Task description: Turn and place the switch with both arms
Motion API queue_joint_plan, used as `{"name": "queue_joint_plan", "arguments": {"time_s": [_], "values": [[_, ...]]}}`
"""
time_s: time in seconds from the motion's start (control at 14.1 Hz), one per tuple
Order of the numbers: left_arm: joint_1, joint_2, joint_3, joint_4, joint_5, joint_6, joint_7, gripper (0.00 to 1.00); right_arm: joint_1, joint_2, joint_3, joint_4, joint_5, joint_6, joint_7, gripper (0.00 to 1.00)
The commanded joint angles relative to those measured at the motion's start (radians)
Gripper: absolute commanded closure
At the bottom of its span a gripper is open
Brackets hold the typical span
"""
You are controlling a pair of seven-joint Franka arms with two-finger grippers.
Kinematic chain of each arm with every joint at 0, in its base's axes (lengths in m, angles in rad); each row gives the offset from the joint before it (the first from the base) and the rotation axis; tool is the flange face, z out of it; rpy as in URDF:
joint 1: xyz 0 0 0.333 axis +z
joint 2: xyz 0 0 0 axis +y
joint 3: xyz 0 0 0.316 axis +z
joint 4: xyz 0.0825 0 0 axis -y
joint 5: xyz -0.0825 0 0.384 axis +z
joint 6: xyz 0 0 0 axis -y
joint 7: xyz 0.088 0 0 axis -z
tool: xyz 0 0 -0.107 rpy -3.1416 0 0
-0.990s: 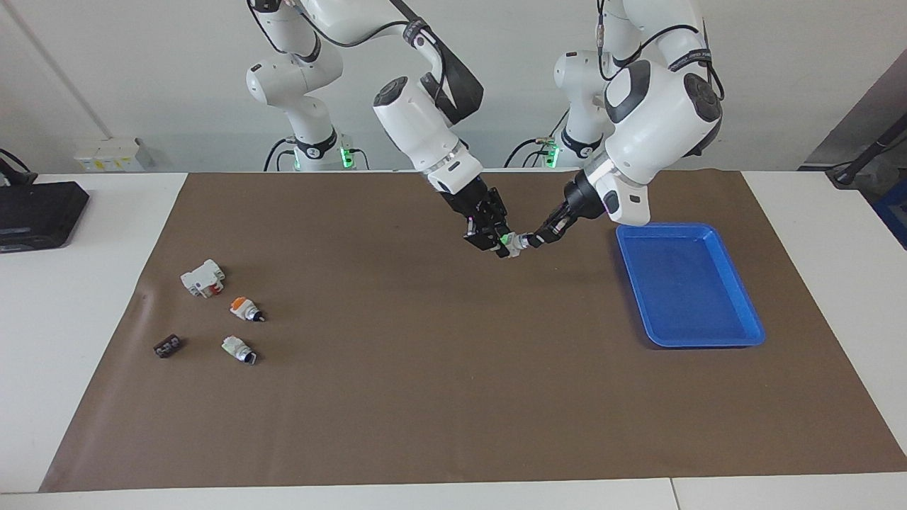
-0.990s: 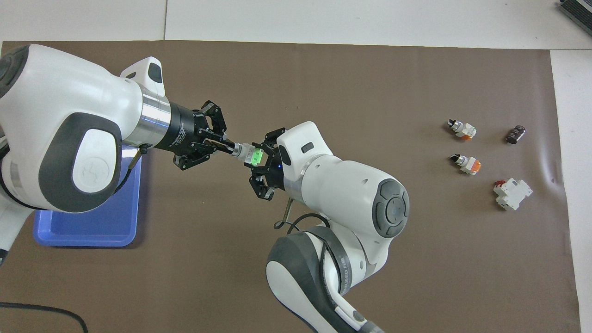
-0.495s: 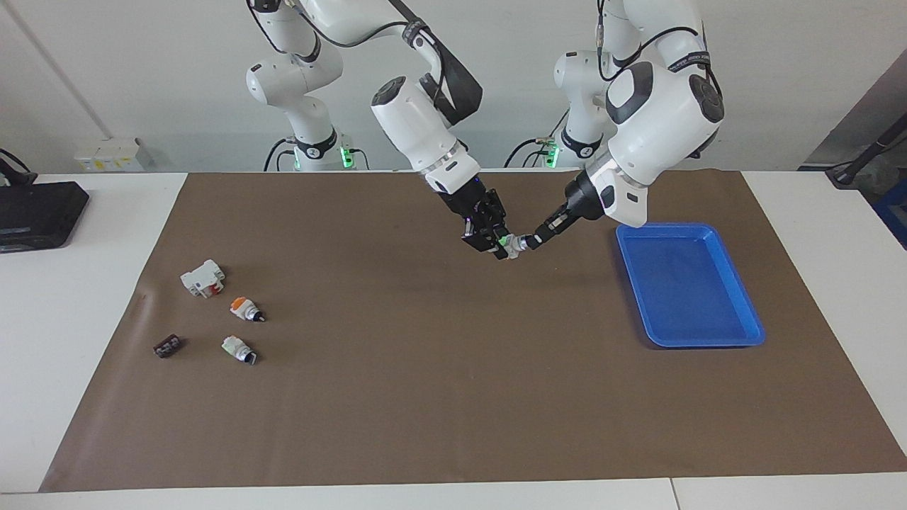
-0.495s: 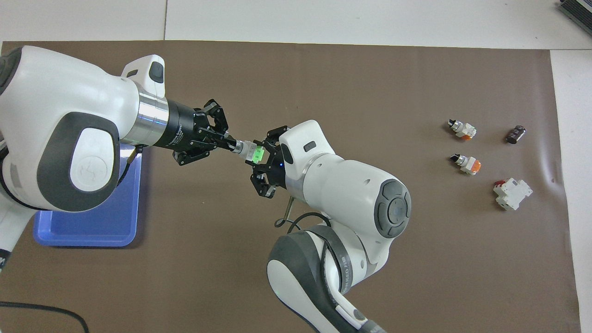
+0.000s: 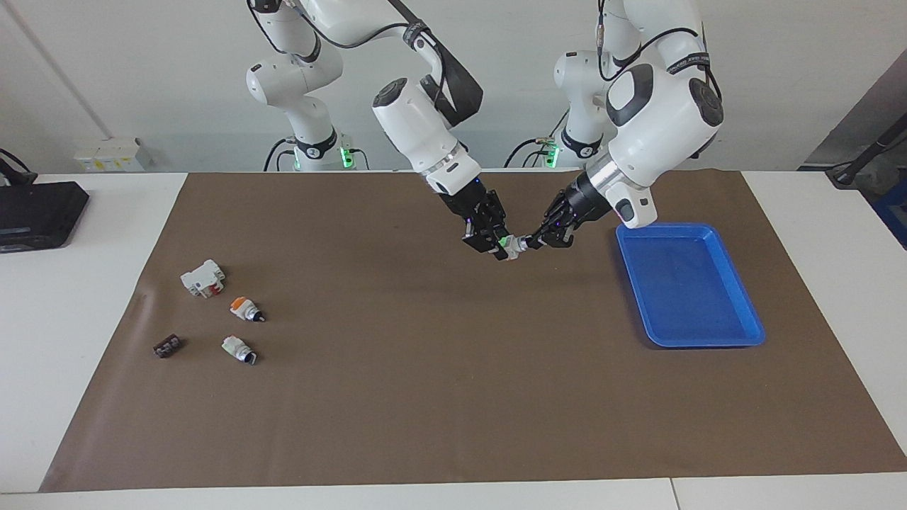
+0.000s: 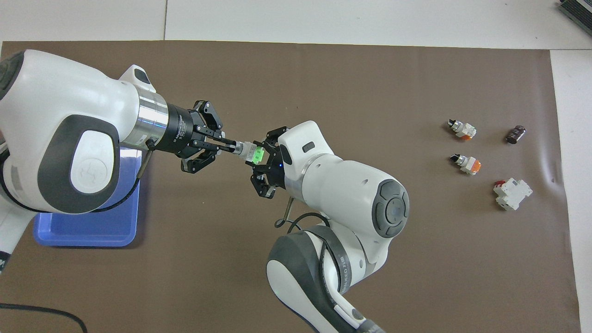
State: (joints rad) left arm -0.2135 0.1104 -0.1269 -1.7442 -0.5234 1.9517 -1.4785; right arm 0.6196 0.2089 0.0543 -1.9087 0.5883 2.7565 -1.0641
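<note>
Both grippers, left gripper [image 5: 533, 243] and right gripper [image 5: 500, 246], clamp the switch [image 5: 513, 245] over open mat [image 5: 425, 368].

A matt brown sheet [image 5: 439, 397], paper-like and smooth but for a slight wrinkle at its 9 o'clock edge in the facing view, is spread over a smooth white table [image 5: 64, 354]. Glossy blue plastic is seen in the tray [image 5: 751, 322]. The arms [image 6: 351, 194] are cased in glossy white plastic with grey matt panels, and a polished metal ring is shown at the left arm's wrist. The left gripper [image 6: 230, 147] and right gripper [image 6: 259, 159] are made of matt black parts. The switch [image 6: 249, 152] is of white and translucent green plastic with a metallic collar.
</note>
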Motion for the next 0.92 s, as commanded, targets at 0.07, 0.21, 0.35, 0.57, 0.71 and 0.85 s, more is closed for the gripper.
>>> {"name": "queue_joint_plan", "arguments": {"time_s": [0.07,0.21,0.35,0.57,0.71,0.85], "values": [[-0.017,-0.025,0.003,-0.035,0.023,0.009,-0.273,1.00,0.002,0.012,0.010,0.020,-0.015,0.015,0.018,1.00],[-0.012,-0.025,0.004,-0.038,0.023,0.009,-0.374,1.00,0.002,0.010,0.010,0.020,-0.015,0.015,0.018,1.00],[-0.007,-0.026,0.004,-0.046,0.026,0.009,-0.471,1.00,0.002,0.012,0.010,0.020,-0.015,0.017,0.018,1.00],[0.000,-0.028,0.009,-0.052,0.040,0.006,-0.630,1.00,0.002,0.012,0.010,0.020,-0.015,0.015,0.018,1.00],[0.002,-0.034,0.009,-0.055,0.040,-0.003,-0.705,1.00,0.002,0.012,0.010,0.020,-0.015,0.017,0.018,1.00],[0.020,-0.040,0.010,-0.070,0.040,-0.002,-0.782,1.00,0.002,0.010,0.010,0.020,-0.015,0.015,0.018,1.00]]}}
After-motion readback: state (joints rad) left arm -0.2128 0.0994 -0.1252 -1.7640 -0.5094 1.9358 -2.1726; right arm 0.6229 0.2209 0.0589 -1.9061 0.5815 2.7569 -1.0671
